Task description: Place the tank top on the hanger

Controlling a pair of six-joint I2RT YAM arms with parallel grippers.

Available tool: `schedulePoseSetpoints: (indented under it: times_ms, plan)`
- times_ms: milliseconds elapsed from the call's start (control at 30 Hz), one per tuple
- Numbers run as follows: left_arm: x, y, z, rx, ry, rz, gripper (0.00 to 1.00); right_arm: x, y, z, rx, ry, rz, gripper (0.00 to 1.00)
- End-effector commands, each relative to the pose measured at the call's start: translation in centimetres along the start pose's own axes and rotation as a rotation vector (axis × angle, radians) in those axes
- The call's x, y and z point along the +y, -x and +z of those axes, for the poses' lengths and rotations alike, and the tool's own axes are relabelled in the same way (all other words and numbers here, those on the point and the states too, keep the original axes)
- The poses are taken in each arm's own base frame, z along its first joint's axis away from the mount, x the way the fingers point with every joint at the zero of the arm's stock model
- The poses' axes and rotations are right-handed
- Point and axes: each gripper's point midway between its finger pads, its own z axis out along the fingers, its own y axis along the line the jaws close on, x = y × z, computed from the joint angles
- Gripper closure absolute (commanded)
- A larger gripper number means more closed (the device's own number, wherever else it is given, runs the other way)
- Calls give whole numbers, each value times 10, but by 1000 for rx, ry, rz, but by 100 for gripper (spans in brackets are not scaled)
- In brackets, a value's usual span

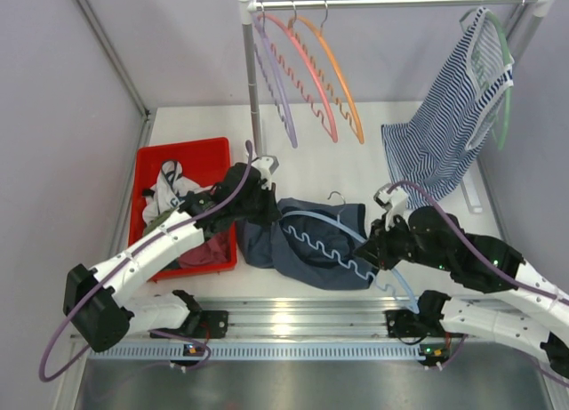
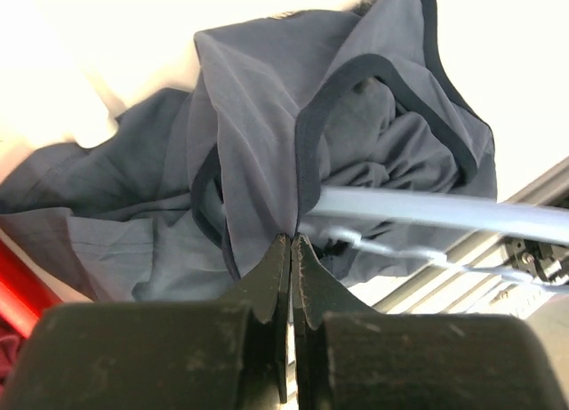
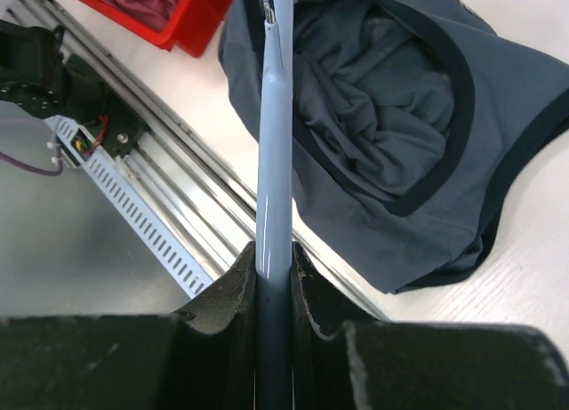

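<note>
The slate-blue tank top [image 1: 307, 250] lies crumpled on the table between the two arms. My left gripper [image 1: 267, 213] is shut on a fold of its fabric near the navy-trimmed edge; in the left wrist view the fingertips [image 2: 292, 241] pinch the tank top [image 2: 267, 108]. Lying across the garment is the light-blue hanger [image 1: 331, 243], wavy side toward the rail, hook [image 1: 336, 196] pointing away. My right gripper [image 1: 373, 248] is shut on one arm of it. The right wrist view shows the hanger [image 3: 274, 143] running straight out of the gripper [image 3: 274, 254] beside the tank top [image 3: 400, 116].
A red bin [image 1: 182, 149] of other clothes sits left of the tank top. At the back, a rail [image 1: 391, 1] carries purple, pink and orange hangers [image 1: 307, 72] and a striped top [image 1: 449, 116] on a green hanger. An aluminium rail [image 1: 302, 317] runs along the near edge.
</note>
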Motion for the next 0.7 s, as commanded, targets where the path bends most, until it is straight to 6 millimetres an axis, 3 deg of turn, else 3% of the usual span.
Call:
schedulePoseSetpoints:
  times_ms: [0,233,500,667]
  plan:
    - [-22,20,-17,-57,-95,33,100,24,15,2,-81,132,-24,100]
    - [-46,20,-36,-54,-231,80,100,21,11,32,-128,145,-86,100]
    - [-80,-2,-53,32,-410,157,100,29,22,46,-231,200,-130,100]
    - [-92,9,-63,-12,-435,190,100,38,16,58,-261,276,-159,100]
